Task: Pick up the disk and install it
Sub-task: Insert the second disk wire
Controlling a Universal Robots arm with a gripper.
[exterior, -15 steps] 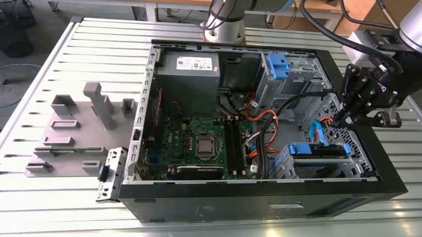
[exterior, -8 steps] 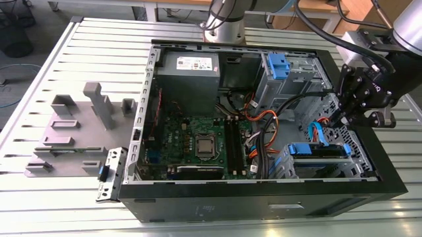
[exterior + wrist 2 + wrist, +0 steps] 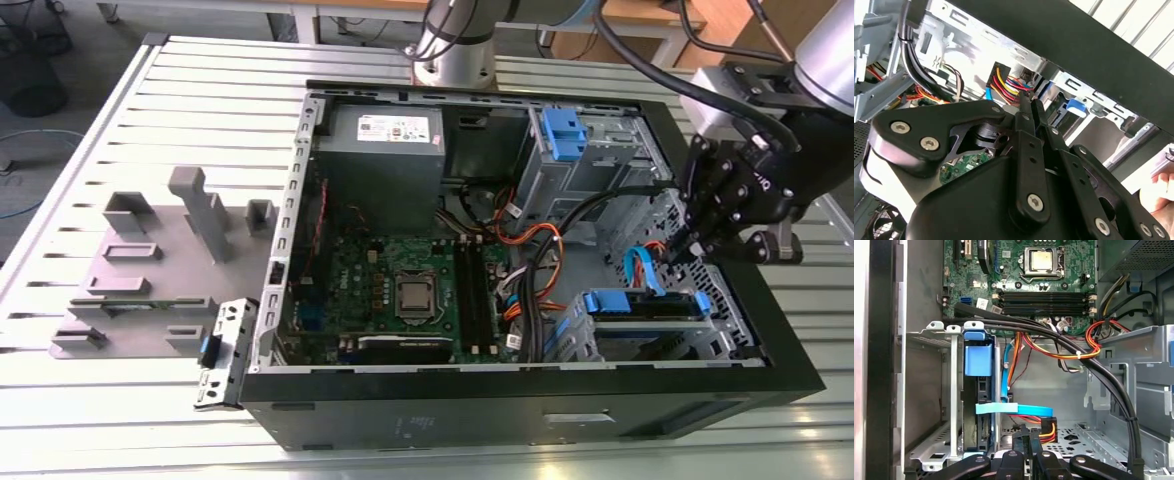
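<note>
On the slatted metal table [image 3: 174, 90], the open computer case [image 3: 534, 405] lies on its side, so its interior faces upward and can be reached from above. The motherboard [image 3: 400, 275] covers part of the floor of the case. The grey power-supply box [image 3: 384, 150] sits in one far corner. The tall drive cage [image 3: 587, 160] with its blue clip stands toward the exterior view's right.

In the lower bay [image 3: 951, 390], near the case's front wall, the disk [image 3: 650, 310] stands on edge between the cage walls. Its blue rail tab [image 3: 976, 360] faces outward, and the disk appears already seated there. A light-blue data cable [image 3: 1014, 409] and a bundle of black leads [image 3: 1104, 375] cross the space beside it.

The gripper [image 3: 683, 250] hangs just over that bay, tips pointing down into the case. In both wrist views its fingers [image 3: 1024, 115] are pressed together with nothing visible between them. Its tips are at the red and yellow power cable, not at the disk.
</note>
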